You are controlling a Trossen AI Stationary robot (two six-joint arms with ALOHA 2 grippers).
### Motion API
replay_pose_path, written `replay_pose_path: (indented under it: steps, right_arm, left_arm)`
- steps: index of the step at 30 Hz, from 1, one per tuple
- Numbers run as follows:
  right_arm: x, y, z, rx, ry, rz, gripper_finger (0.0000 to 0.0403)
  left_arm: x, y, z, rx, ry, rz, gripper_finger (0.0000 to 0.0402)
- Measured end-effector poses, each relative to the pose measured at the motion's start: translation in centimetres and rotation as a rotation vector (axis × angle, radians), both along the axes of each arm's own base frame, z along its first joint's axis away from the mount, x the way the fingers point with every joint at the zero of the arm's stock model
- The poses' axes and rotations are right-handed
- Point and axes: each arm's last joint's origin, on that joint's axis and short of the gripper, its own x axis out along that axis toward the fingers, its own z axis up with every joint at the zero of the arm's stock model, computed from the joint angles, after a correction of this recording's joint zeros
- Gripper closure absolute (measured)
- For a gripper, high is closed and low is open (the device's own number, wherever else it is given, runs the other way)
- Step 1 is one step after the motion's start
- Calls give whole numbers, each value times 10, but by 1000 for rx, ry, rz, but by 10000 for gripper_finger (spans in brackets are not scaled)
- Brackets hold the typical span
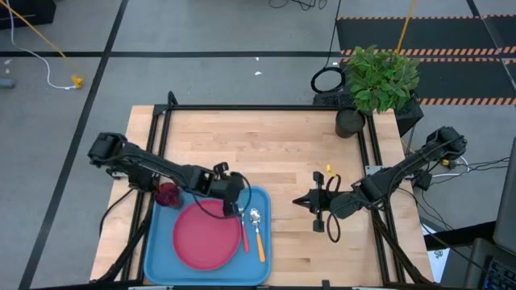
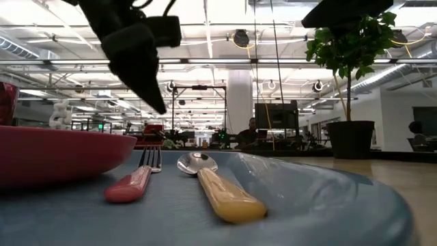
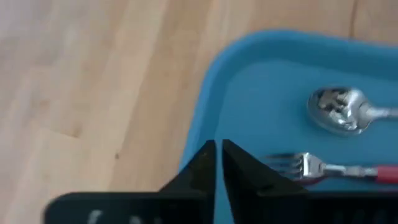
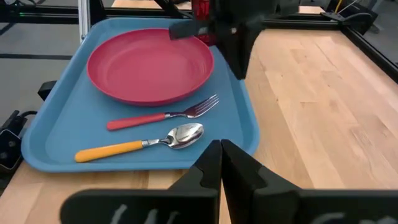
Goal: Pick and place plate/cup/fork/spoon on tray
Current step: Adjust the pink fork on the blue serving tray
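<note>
Above the tray's [image 1: 157, 262] far rim, left pincer [image 1: 239, 208] pressed together, empty, near fork [image 1: 243, 231]; a careless sweep could knock fork or spoon [image 1: 257, 231] askew.

The left arm [image 1: 161, 171] hid only the upper edge of the cup [image 1: 167, 194] from above, the low view cut the plate [image 2: 54, 154] off at its left edge, and the left wrist view lost the fork [image 3: 336, 168] handle past its edge beside the spoon [image 3: 339, 110].

Wooden table [image 1: 282, 145] bears tray [image 1: 161, 262], plant pot [image 1: 350, 122].
</note>
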Motion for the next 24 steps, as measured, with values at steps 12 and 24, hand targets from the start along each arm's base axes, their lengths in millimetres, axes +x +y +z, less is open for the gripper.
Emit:
replay_pose_path:
  steps: [12,24]
  right_arm:
    - [0,0,0,2,0,4,403]
    - [0,1,0,3,1,7,403]
  left_arm:
    - [8,-5,-43,-27,176,-37,398]
    - [13,-15,-42,-63,119,-107,396]
